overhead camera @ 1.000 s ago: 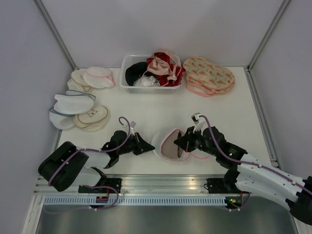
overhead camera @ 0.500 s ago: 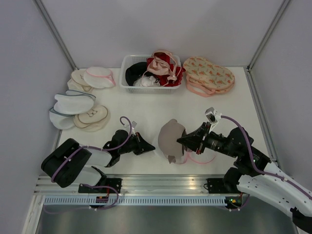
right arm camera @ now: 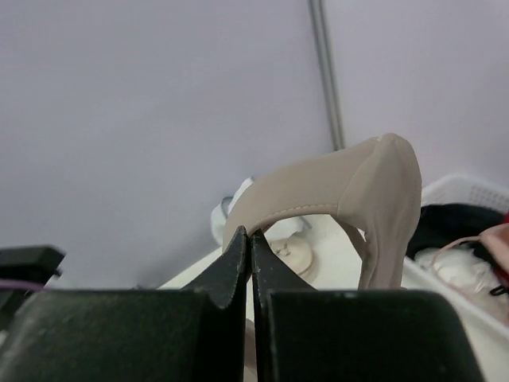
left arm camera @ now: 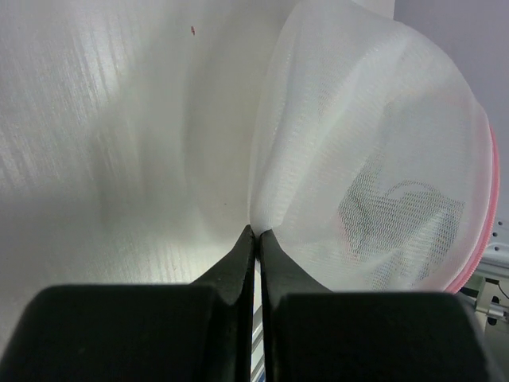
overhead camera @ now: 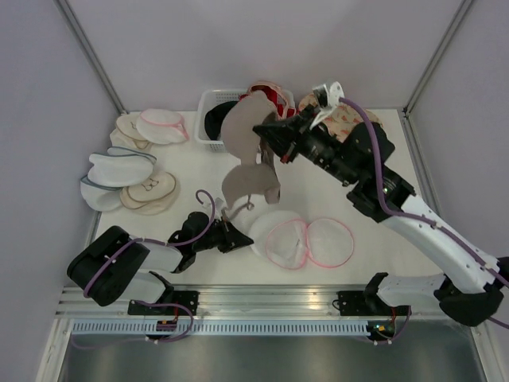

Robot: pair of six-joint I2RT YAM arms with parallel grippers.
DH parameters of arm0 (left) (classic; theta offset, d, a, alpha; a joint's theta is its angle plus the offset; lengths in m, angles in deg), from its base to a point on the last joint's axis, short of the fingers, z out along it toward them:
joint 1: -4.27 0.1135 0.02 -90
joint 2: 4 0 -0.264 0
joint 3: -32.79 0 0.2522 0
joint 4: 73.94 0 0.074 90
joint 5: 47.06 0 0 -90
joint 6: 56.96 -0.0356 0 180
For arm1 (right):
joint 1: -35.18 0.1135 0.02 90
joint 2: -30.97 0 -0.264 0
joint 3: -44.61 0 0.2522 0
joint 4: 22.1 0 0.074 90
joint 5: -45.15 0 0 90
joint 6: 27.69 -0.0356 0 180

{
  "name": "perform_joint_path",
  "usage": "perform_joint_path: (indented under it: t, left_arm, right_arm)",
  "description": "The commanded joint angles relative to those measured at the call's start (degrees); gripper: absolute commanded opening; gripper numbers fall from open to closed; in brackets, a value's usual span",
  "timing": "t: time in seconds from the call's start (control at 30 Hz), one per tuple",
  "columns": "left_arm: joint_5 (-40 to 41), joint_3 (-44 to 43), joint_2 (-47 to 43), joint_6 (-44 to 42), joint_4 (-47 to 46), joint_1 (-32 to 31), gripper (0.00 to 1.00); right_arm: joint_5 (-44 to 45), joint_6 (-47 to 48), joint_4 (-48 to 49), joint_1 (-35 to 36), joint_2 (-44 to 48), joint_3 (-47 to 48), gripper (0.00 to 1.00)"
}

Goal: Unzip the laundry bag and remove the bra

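The laundry bag (overhead camera: 306, 241), white mesh with pink trim, lies open on the table near the front, its two halves spread flat. My left gripper (overhead camera: 241, 236) is shut on the bag's left edge; the mesh (left arm camera: 374, 159) fills the right of the left wrist view. My right gripper (overhead camera: 261, 132) is raised high over the table and is shut on a beige bra (overhead camera: 242, 171), which hangs from it above the bag's left side. In the right wrist view the bra's cup edge (right arm camera: 342, 183) curves out from the closed fingertips.
A white basket (overhead camera: 215, 143) of garments stands at the back middle. Beige floral pouches (overhead camera: 342, 123) lie at the back right. White pouches with pink and blue trim (overhead camera: 131, 171) lie stacked at the left. Walls enclose the table on three sides.
My right gripper has pulled the bra out of the bag and lifted it up and toward the back. The bag has fallen open flat. The left gripper has stayed put.
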Motion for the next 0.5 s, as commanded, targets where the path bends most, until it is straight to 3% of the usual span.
perform_joint_path:
  t: [0.0,0.47]
  left_arm:
    - [-1.8,0.2,-0.1,-0.7,-3.8,-0.3,0.02]
    - [-4.2,1.0,0.5,0.2,-7.4,-0.3,0.02]
  right_arm:
    - [3.6,5.7,-1.2,-1.9,-10.1,12.0,0.0]
    - [0.6,1.5,2.1,-14.3,-53.4,53.6,0.0]
